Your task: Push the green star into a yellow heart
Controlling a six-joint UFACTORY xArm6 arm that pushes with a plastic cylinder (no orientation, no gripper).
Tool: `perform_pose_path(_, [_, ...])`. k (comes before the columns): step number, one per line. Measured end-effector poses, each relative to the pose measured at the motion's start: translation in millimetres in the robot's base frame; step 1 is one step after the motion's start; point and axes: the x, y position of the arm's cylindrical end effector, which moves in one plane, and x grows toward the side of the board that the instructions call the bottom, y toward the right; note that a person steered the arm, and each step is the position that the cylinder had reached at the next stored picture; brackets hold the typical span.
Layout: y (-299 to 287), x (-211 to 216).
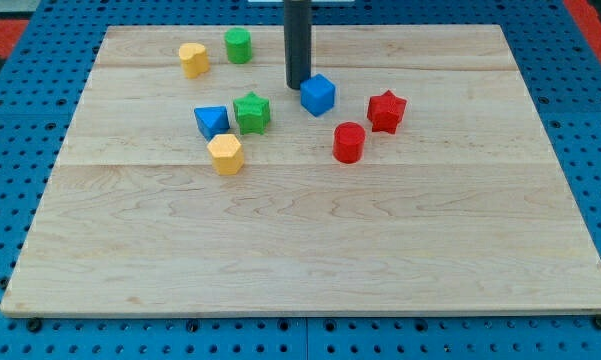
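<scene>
The green star (252, 112) lies left of the board's middle, touching or nearly touching a blue triangular block (211, 121) on its left. A yellow heart (193, 59) lies near the view's top left, beside a green round block (238, 45). A second yellow block (225, 154), hexagon-like, lies just below the blue triangular block. My tip (298, 85) comes down from the view's top, right of and above the green star, just left of a blue cube (318, 95).
A red star (386, 110) and a red round block (349, 142) lie right of the blue cube. The wooden board (310, 250) rests on a blue pegboard; its edges frame the work area.
</scene>
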Motion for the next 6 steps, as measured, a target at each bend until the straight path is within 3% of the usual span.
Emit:
perform_pose_path(1, [-2.8,48.9])
perform_pose_path(2, [-70.6,55.0])
perform_pose_path(4, [-126.6,-3.3])
perform_pose_path(5, [-102.4,-10.4])
perform_pose_path(6, [-23.8,57.0])
